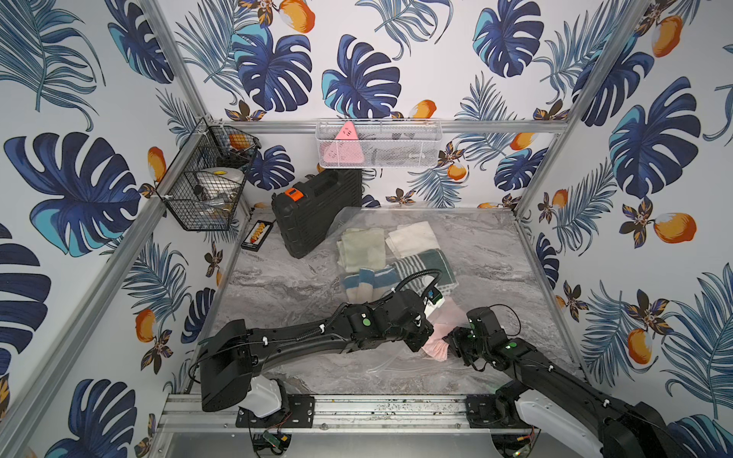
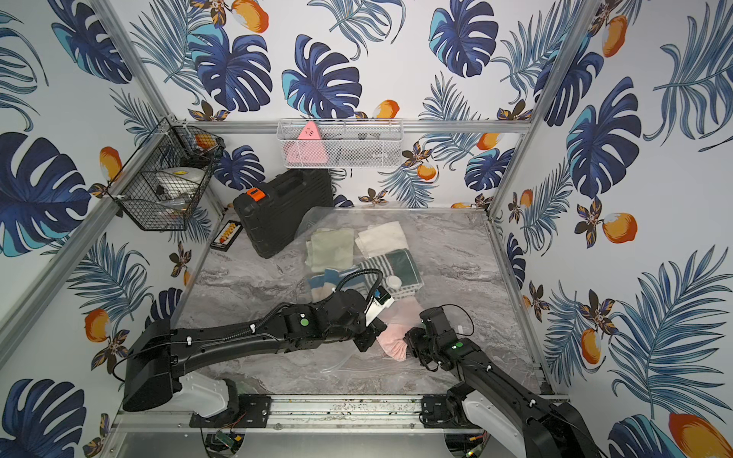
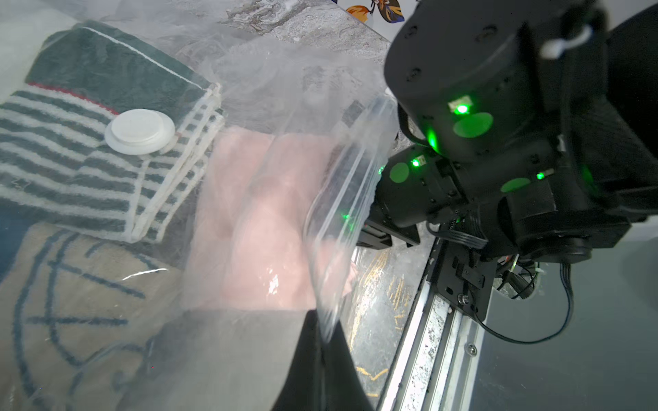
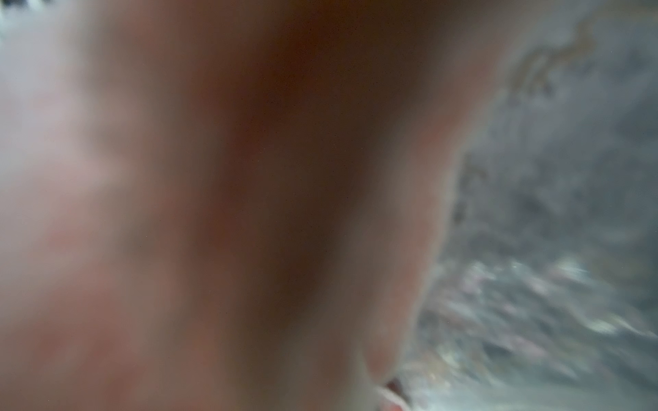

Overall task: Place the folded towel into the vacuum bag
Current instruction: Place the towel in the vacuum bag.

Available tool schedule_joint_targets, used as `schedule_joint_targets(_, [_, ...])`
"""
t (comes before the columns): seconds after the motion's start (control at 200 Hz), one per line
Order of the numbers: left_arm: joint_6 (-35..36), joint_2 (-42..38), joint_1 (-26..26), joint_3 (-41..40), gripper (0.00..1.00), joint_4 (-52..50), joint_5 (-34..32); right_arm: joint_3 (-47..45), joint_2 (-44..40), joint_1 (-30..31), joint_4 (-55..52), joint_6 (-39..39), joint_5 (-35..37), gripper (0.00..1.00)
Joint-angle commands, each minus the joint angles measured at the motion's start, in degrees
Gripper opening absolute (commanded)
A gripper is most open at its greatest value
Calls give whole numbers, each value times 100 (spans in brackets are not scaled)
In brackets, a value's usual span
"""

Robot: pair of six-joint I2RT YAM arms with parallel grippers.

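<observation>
Insertion is progressing: left fingers (image 3: 306, 373) are pinching the vacuum bag (image 3: 338, 213) by its lip, lifting the mouth, while right fingers (image 1: 455, 342), grip impossible to tell, are meeting the pink folded towel (image 1: 436, 342), which is lying partly inside on the counter (image 1: 277, 285). Next likely needs a deeper push.

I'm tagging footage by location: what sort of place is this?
Likely a staged robot test booth: silver aluminium frame bars hold tropical leaf-print wall panels around a grey marble-look tabletop, with two black robot arms mounted at its front.
</observation>
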Motion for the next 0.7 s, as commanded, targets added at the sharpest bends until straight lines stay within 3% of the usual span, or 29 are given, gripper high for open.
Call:
schedule_joint_targets(0.0, [-79,42,-138,-28,0,156,91,-121,159,-171,724,435,361,6])
schedule_joint_targets(0.08, [-118,70,-246,-69,0,197,79,-253,107,-173,969,793,687,0])
schedule_joint_targets(0.365, [-54,141,-305,-87,0,164,9,-391,-631,-172,472,1273,1578,0])
schedule_joint_targets(0.555, [-33,239,-300,-3,0,95,-100,-207,-709,-161,193,1187,1533,0])
schedule_joint_targets(0.696, [-27,275,-305,23,0,119,-143,-266,-1385,-151,-594,1432,1653,0])
